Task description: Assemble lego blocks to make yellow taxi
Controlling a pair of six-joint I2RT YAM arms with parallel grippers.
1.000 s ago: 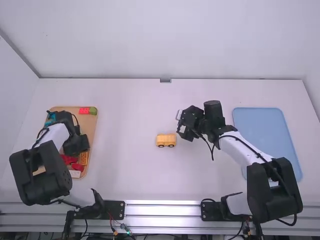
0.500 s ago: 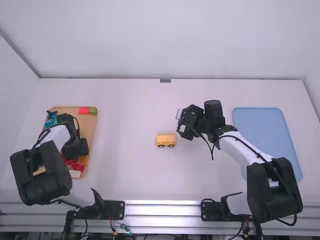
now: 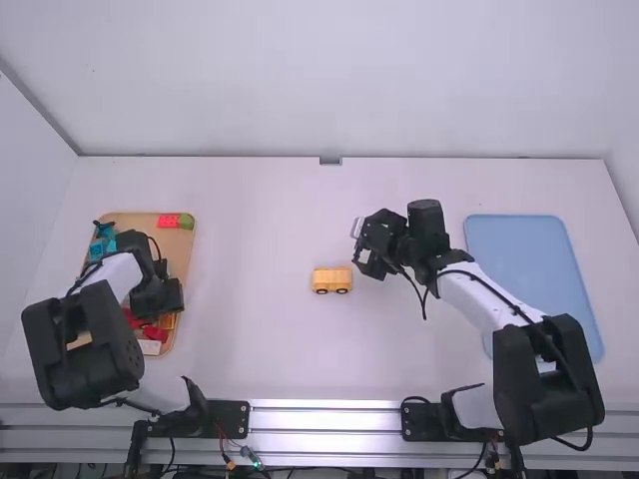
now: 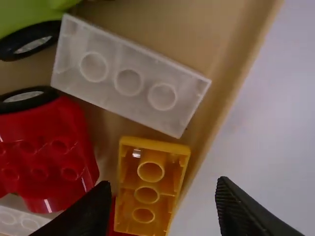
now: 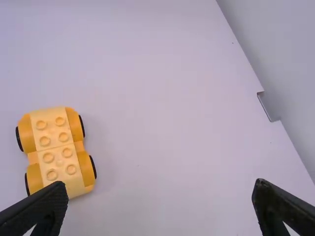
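The left gripper (image 3: 162,295) stood over the wooden tray (image 3: 184,249) with its fingers apart, an upturned orange block (image 4: 146,195) showing between them and a clear block (image 4: 129,81) just beyond. The right gripper's (image 3: 369,261) fingers were apart too, with nothing between them, and the yellow wheeled base (image 3: 331,279) sat on the table (image 3: 260,339) near one of them.

The left arm (image 3: 85,344) covers part of the tray (image 3: 180,249); the left wrist view crops a green piece (image 4: 29,14).
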